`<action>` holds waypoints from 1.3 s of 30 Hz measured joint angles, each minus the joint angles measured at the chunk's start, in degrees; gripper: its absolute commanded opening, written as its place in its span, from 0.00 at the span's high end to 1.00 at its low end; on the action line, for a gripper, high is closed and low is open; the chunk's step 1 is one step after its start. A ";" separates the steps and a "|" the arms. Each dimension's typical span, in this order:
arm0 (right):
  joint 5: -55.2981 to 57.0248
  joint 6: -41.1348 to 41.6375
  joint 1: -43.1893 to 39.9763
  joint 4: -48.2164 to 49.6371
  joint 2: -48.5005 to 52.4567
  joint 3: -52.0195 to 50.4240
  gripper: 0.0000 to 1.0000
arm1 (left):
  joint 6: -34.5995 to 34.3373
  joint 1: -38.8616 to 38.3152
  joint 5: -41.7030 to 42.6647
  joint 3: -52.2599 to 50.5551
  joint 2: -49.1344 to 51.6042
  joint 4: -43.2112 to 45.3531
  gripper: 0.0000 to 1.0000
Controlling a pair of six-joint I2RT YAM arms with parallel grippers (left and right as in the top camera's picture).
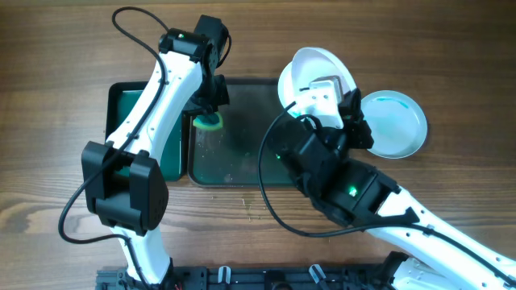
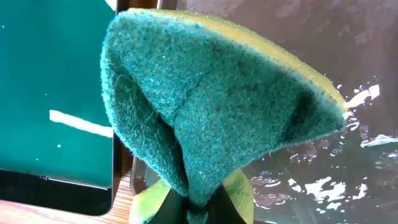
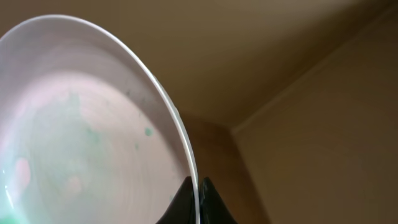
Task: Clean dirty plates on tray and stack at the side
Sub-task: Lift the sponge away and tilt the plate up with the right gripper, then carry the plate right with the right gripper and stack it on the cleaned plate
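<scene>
L gripper [image 2: 193,210] clamped on folded green sponge [image 2: 217,106], held over wet dark tray [image 1: 242,165] nr its left edge. R gripper [image 3: 198,200] pinches rim of white plate [image 3: 81,124] — tilted, raised above tray's right end — w/ second plate [image 1: 399,127] flat on bench [image 1: 48,201] just beside.

Rough, fibrous green sponge [image 2: 217,106], glossy smooth white plate [image 3: 93,124] – faintly smeared, wet shiny tray [image 1: 242,165], wood-grain table [image 1: 48,64]
</scene>
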 measured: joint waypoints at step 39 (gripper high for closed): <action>-76.54 28.50 -54.34 -15.58 0.24 0.20 0.96 | -0.02 0.00 0.59 0.00 0.00 0.42 0.96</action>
